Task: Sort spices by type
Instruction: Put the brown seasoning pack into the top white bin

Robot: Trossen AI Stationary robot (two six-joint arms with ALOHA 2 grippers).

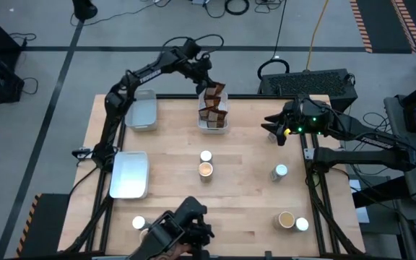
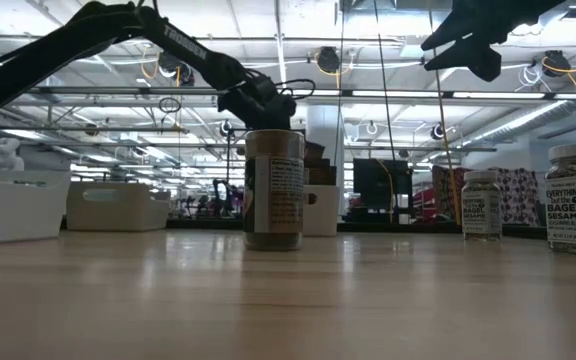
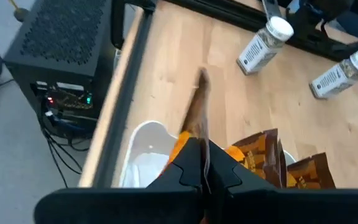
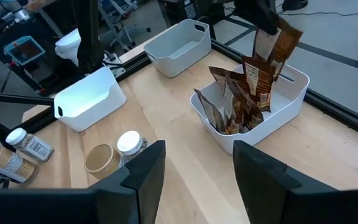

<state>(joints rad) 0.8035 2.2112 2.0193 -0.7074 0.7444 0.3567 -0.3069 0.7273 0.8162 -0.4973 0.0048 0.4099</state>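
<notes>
My left gripper (image 1: 209, 81) pinches a brown packet (image 4: 277, 38) by its top edge, above the tray (image 4: 294, 93) holding more packets. It looks light and floppy. My right gripper (image 1: 279, 132) hangs half open, empty.

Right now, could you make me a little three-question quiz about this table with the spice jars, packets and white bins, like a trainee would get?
1. True or false: the left gripper is pinching a dark brown foil packet above the white plastic bin of packets.
2. How many white bins on the wooden table show nothing inside? A) none B) two C) four
3. Fill in: the right gripper holds ____.

Key
1. True.
2. B: the far-left bin and the near-left bin.
3. Nothing; its dark fingers stand apart with only air between.
</notes>
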